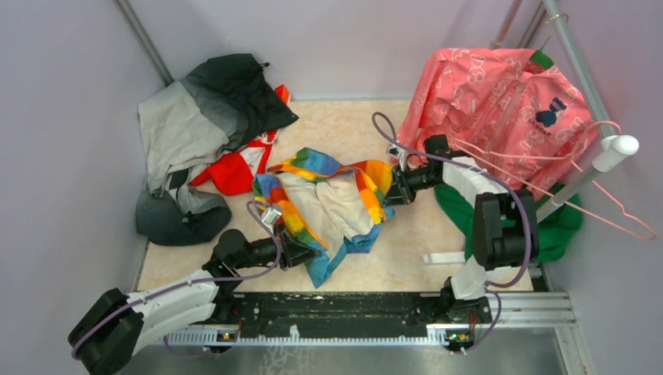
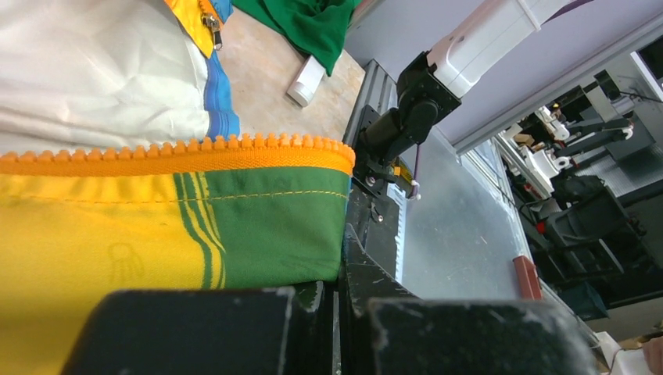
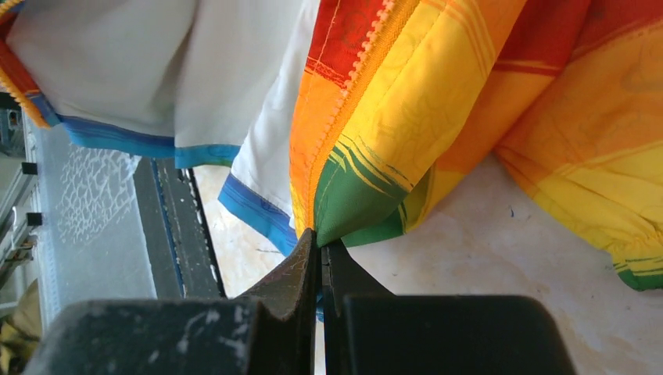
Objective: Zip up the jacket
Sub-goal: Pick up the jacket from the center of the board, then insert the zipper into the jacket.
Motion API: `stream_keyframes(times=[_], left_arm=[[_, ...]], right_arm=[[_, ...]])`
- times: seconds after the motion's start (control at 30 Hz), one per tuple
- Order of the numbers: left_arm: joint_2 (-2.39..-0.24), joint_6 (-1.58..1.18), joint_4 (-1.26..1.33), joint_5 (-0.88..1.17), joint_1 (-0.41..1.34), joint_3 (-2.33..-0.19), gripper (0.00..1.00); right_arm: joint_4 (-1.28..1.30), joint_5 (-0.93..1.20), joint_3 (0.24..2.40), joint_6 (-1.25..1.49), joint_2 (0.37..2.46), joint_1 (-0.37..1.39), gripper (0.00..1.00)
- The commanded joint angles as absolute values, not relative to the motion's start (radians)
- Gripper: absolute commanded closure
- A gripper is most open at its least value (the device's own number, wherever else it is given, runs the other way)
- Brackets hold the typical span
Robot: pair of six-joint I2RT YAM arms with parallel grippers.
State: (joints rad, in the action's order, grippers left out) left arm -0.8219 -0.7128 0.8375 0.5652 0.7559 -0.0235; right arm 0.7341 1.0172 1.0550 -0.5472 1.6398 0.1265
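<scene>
The right gripper (image 3: 320, 234) has its two jaws pressed together on a green corner of the jacket (image 1: 328, 199), just beside the orange zipper edge, and the cloth hangs in folds from this pinch. The left gripper (image 2: 342, 266) is also closed on the jacket; it clamps the green and yellow panel just under a row of zipper teeth (image 2: 195, 146), which runs straight and stretched above the fingers. So each arm holds one front edge, but I judge that the zipping itself is not yet begun. The jacket lies open in the middle of the table (image 1: 406, 258), its pale lining faces up, and the two zipper halves are well apart. The slider (image 2: 209, 22) sits on the far edge, not joined with the row near the left gripper. What is left, I think, is to bring the two bottom ends together, to seat one in the slider, and to pull it up. The fabric is thin and crinkled with wide rainbow stripes, the lining is matte and creased, and the teeth are small orange plastic blocks on a woven tape. Around it lie a grey-and-black jacket (image 1: 195, 117) and a pink patterned garment (image 1: 500, 94), both soft heaps.
</scene>
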Motion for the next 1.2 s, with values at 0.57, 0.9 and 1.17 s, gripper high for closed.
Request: stream_keyframes(times=[0.57,0.9,1.17], left_arm=[[-1.318,-0.47,1.168,0.543,0.836,-0.327,1.0],[-1.469,-0.455,1.239,0.506,0.839,-0.368,1.0],[-1.544,-0.46,1.294,0.496,0.842,-0.371,1.0]], right_arm=[[0.661,1.096,1.028,-0.528,1.49,0.219,1.0],[0.644,1.1,1.029,-0.506,1.492,0.317,1.0],[0.653,1.135,1.032,-0.51,1.464,0.316,1.0]])
